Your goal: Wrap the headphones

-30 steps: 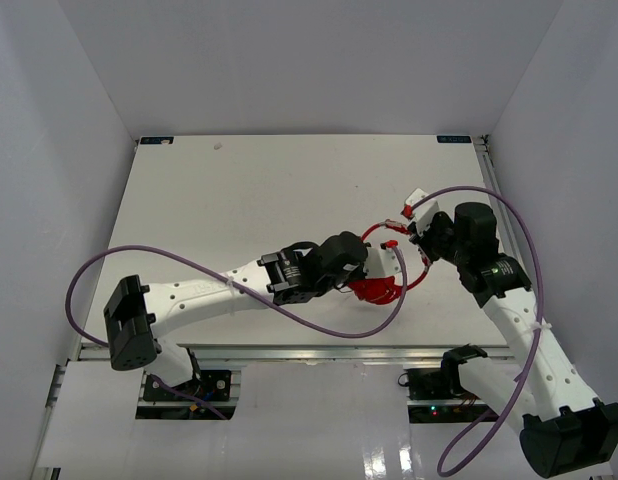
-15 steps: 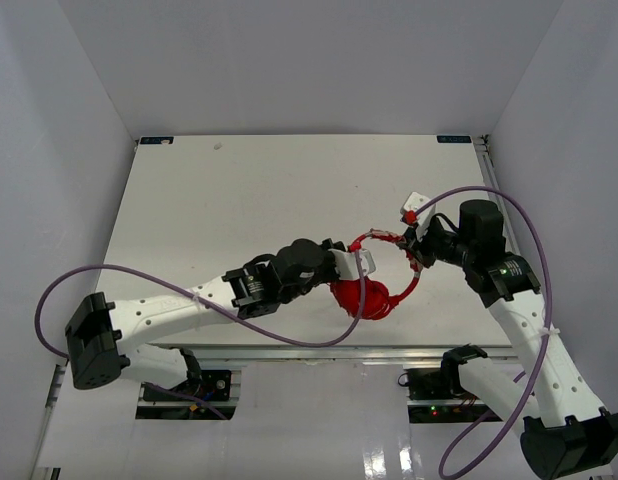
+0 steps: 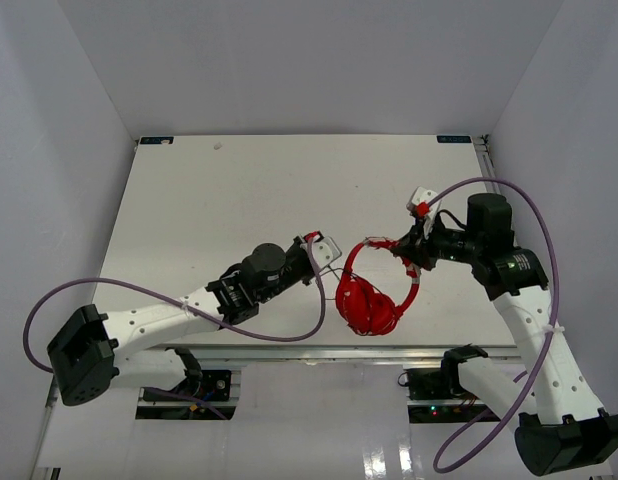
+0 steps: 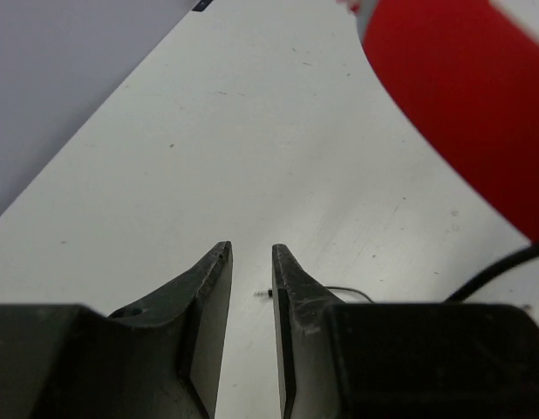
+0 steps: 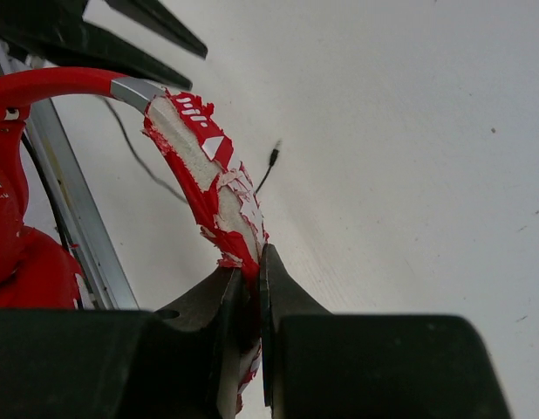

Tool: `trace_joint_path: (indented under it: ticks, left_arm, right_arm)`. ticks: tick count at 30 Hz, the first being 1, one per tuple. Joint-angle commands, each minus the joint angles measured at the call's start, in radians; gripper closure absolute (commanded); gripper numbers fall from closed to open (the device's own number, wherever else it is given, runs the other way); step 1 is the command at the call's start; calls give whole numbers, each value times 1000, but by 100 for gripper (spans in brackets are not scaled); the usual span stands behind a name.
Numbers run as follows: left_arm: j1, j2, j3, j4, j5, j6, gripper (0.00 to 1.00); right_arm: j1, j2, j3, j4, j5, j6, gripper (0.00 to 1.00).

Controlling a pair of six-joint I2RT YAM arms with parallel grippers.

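Observation:
The red headphones (image 3: 369, 303) hang in the air with both ear cups together near the table's front edge, the thin headband (image 3: 377, 243) arching up. My right gripper (image 3: 401, 251) is shut on the headband's padded part (image 5: 219, 188), whose red skin is peeling off white foam. My left gripper (image 3: 327, 247) hangs just left of the headband, its jaws slightly apart and empty (image 4: 250, 253). The thin dark cord's plug (image 4: 268, 292) lies on the table ahead of the left fingers and also shows in the right wrist view (image 5: 274, 157). A red ear cup (image 4: 466, 113) fills the left wrist view's upper right.
The metal rail (image 3: 289, 352) runs along the table's front edge just below the ear cups. Purple robot cables (image 3: 289, 336) loop near both arms. White walls close in the table at the back and sides.
My left gripper opened slightly and drew back to the left. The ear cups shifted left and down. The right gripper kept its hold on the headband.

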Motion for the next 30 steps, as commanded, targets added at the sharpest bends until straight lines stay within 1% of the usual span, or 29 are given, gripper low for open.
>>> trace_joint_path:
  ticks: [1, 3, 6, 7, 8, 9, 12, 15, 16, 18, 19, 20, 26, 29, 30]
  left_arm:
    - [2, 24, -71, 198, 92, -111, 62]
    - [2, 44, -102, 256, 104, -138, 60]
    - [4, 58, -140, 324, 106, -168, 52]
    - [4, 58, -150, 336, 103, -175, 50]
    - [4, 56, -162, 348, 95, -180, 46]
    - [7, 53, -168, 351, 86, -186, 44]
    - [25, 38, -180, 339, 40, -205, 38]
    - [59, -32, -220, 337, -1, -270, 27]
    - [71, -53, -243, 340, -10, -298, 22]
    - [82, -114, -302, 360, -14, -360, 15]
    - [83, -142, -331, 372, -7, -371, 7]
    - [83, -164, -352, 379, -1, -397, 3]
    - [84, -282, -448, 377, 45, -462, 2]
    - [84, -304, -468, 393, 104, -481, 2]
    - [84, -295, -468, 405, 145, -488, 2]
  right_arm:
    - [-38, 12, 108, 31, -142, 122, 92]
    - [-54, 17, 137, 30, -168, 146, 92]
    - [-77, 27, 167, 29, -180, 176, 92]
    - [-80, 29, 175, 29, -179, 186, 92]
    - [-88, 34, 183, 30, -176, 199, 92]
    - [-94, 39, 189, 31, -175, 206, 92]
    - [-108, 55, 200, 32, -184, 232, 92]
    - [-123, 65, 209, 40, -205, 260, 92]
    - [-127, 69, 211, 41, -205, 266, 92]
    - [-136, 77, 217, 43, -203, 280, 92]
    - [-139, 79, 218, 45, -202, 284, 92]
    - [-141, 81, 218, 49, -197, 288, 92]
    - [-151, 88, 220, 59, -188, 313, 92]
    - [-155, 92, 220, 65, -189, 323, 92]
    - [-156, 93, 220, 68, -190, 328, 92]
